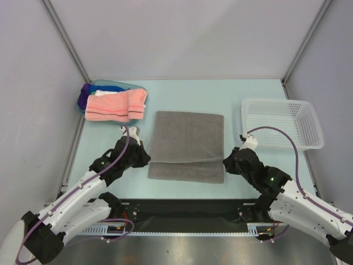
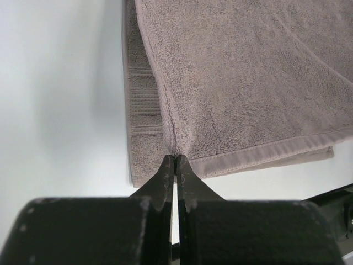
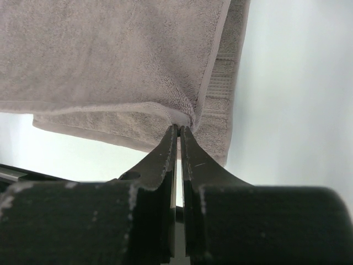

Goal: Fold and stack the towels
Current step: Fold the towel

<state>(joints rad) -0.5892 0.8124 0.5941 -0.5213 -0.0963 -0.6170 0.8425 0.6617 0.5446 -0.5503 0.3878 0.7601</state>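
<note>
- Grey towel (image 1: 187,144), part-folded: we see left pincer (image 2: 175,160) and right pincer (image 3: 180,128) each clenched on an upper-layer corner.
- We fear a thin pinch slipping, skewing the fold.

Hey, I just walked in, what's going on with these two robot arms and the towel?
The two arms are partway through folding a grey towel lying in the middle of the table. The left end effector and the right end effector each pinch a near corner of its upper layer, with the lower layer showing beneath. A salmon pink towel sits on other towels in the blue tub at the far left. A white basket stands on the right.
</note>
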